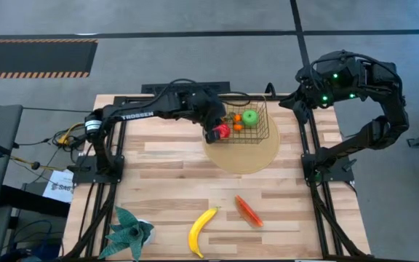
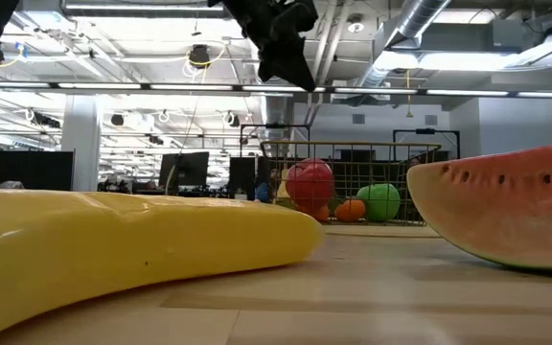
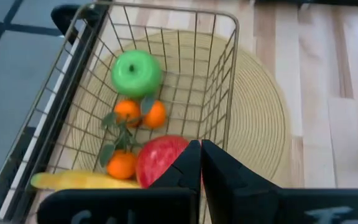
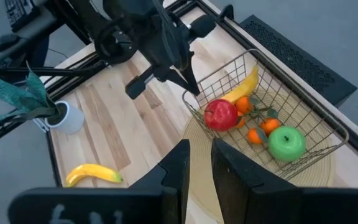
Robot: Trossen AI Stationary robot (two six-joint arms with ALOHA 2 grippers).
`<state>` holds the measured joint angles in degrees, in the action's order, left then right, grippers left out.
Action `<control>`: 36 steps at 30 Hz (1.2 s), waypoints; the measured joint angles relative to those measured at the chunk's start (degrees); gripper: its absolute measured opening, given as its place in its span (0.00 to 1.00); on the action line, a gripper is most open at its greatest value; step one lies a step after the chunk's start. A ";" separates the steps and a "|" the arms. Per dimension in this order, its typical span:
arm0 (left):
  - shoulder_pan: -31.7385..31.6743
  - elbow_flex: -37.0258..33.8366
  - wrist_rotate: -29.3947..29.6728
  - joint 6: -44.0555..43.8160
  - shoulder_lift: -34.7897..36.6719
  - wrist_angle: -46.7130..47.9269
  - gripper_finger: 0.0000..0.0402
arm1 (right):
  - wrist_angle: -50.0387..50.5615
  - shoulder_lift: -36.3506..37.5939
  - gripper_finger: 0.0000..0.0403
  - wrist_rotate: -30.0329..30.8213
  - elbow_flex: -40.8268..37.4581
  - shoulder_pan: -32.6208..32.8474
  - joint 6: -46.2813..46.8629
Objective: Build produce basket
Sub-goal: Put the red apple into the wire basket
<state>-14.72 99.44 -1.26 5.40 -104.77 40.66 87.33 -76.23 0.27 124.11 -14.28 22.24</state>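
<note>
Gold wire-metal basket (image 3: 222, 74), woven tan mat (image 3: 260, 112), glossy plastic green apple (image 3: 136, 73), pale planked wood table (image 1: 166, 182)

Low view: banana (image 2: 132, 254) cut off at left edge, watermelon slice (image 2: 506, 216) at right edge. Basket banana (image 3: 82, 181) partly hidden behind red apple (image 3: 160, 158).

My left arm reaches out across the table, its gripper (image 1: 214, 128) pinched closed; my right gripper (image 1: 318, 86) sits folded back, fingers slightly parted.
</note>
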 joint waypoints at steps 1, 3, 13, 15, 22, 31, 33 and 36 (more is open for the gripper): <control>0.00 0.00 0.03 0.07 -0.09 -0.01 0.00 | 0.00 0.00 0.21 0.00 0.00 0.00 0.22; -0.06 0.09 0.36 0.67 -0.28 -0.51 0.00 | 0.02 0.00 0.21 0.00 0.00 0.00 0.26; -2.07 -3.03 1.91 1.66 -0.45 0.73 0.00 | 0.02 0.00 0.21 0.00 0.00 0.00 0.37; -2.47 -4.22 1.92 1.65 -0.37 0.70 0.00 | 0.02 0.00 0.21 0.00 0.00 0.00 0.37; -3.15 -6.56 2.16 1.80 -3.08 0.33 0.00 | 0.00 0.00 0.21 0.00 0.00 0.00 0.37; -2.54 -5.72 8.60 6.61 -9.01 1.64 0.00 | 0.03 0.00 0.21 0.04 0.00 0.00 0.37; -2.56 -5.37 8.62 7.76 -8.83 1.10 0.00 | 0.04 0.00 0.21 0.04 0.00 0.00 0.34; -2.58 -5.40 8.14 7.66 -8.87 1.44 0.00 | 0.03 0.00 0.21 0.04 0.00 0.00 0.26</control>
<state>-17.30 94.04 6.88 13.06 -113.65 42.10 87.36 -76.23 0.32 124.11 -14.28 22.50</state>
